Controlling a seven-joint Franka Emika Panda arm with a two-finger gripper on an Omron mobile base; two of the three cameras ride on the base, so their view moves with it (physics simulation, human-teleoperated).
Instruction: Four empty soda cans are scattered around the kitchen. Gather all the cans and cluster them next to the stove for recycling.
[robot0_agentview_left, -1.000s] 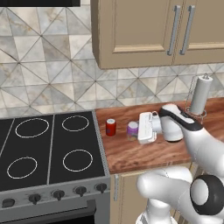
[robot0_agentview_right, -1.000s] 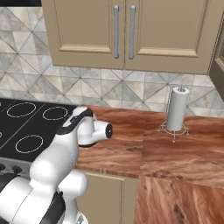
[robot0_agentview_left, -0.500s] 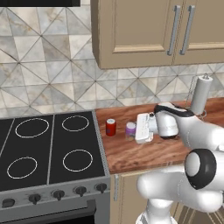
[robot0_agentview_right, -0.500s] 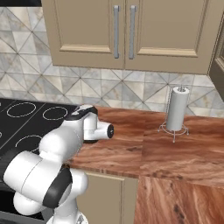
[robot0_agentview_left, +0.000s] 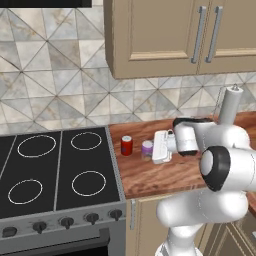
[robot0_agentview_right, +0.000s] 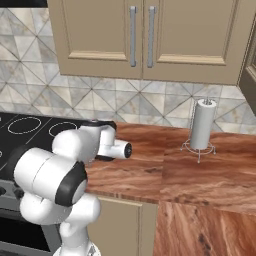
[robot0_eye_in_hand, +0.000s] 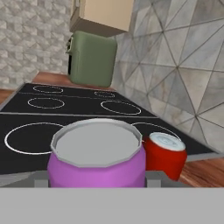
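A pale purple soda can (robot0_agentview_left: 147, 148) stands between the fingers of my gripper (robot0_agentview_left: 152, 149), which is shut on it just above or on the wooden counter. In the hand view the purple can (robot0_eye_in_hand: 97, 159) is close up between my fingertips (robot0_eye_in_hand: 153, 178). A red soda can (robot0_agentview_left: 126, 145) stands upright on the counter just left of it, right at the edge of the black stove (robot0_agentview_left: 50, 170). The red can (robot0_eye_in_hand: 164, 154) appears beside the purple one, with the cooktop (robot0_eye_in_hand: 26, 118) behind them. The two cans are a small gap apart.
A tall white paper-towel roll (robot0_agentview_left: 230, 105) on a wire stand (robot0_agentview_right: 200, 147) is at the back right of the counter (robot0_agentview_left: 150, 177). Beige wall cabinets (robot0_agentview_left: 165, 35) hang overhead. A green box-like appliance (robot0_eye_in_hand: 92, 59) sits beyond the stove's far side.
The hand and the purple can have hardly moved. The arm's elbow and upper links have swung round behind the hand.
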